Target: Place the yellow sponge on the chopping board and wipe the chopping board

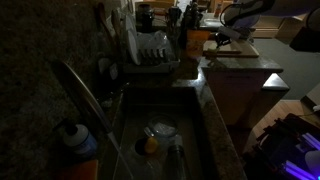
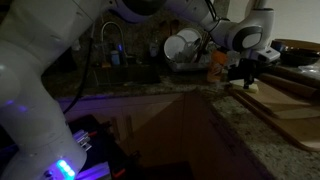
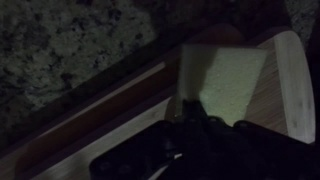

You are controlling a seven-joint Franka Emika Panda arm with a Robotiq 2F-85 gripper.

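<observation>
The scene is very dark. The chopping board [image 3: 288,85] is a pale tan slab on the speckled counter; it shows in both exterior views [image 1: 240,50] [image 2: 290,108]. The yellow sponge [image 3: 230,80] is a pale yellowish rectangle lying flat on the board in the wrist view. Its near end runs in under my gripper [image 3: 205,118]. One dark finger lies along the sponge's left edge, and the jaws look shut on it. In both exterior views the gripper [image 1: 224,40] [image 2: 248,74] hangs low over the board's left end. The sponge can be made out under it in exterior view 2.
A sink [image 1: 195,135] holds a rounded yellow-orange lump [image 1: 150,146] and a bowl. A faucet [image 1: 80,85], a blue bottle [image 1: 76,146] and a dish rack with plates [image 1: 150,50] stand around it. An orange object [image 2: 217,68] sits by the rack. Dark granite counter [image 3: 70,45] surrounds the board.
</observation>
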